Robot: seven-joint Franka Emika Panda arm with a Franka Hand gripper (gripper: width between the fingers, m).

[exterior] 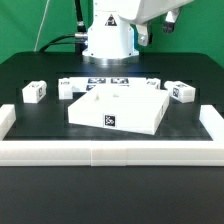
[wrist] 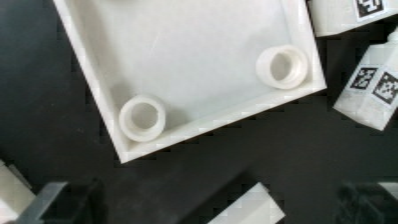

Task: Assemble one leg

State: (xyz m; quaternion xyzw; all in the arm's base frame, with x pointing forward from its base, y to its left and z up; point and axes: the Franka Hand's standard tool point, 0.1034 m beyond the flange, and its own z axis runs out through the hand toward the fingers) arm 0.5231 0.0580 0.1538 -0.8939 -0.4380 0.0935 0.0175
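In the exterior view several small white legs with square tags lie on the black table: two at the exterior view's left (exterior: 33, 91) (exterior: 66, 89) and two at the right (exterior: 181, 91). The large flat white panel (exterior: 115, 108) lies in the middle. My gripper (exterior: 160, 20) hangs high above the table's back right, partly cut off by the frame edge. In the wrist view its dark fingers (wrist: 45, 205) stand far apart with nothing held between them, so the gripper (wrist: 205, 208) is open. Below it are the panel (wrist: 187, 60) with two round recesses and two tagged legs (wrist: 370, 85) (wrist: 356, 10) beside it.
The marker board (exterior: 110, 82) lies behind the panel. Long white border rails run along the front (exterior: 110, 152), the left (exterior: 8, 120) and the right (exterior: 210, 120). The robot base (exterior: 108, 40) stands at the back. A white piece (wrist: 249, 205) shows on the table under the gripper.
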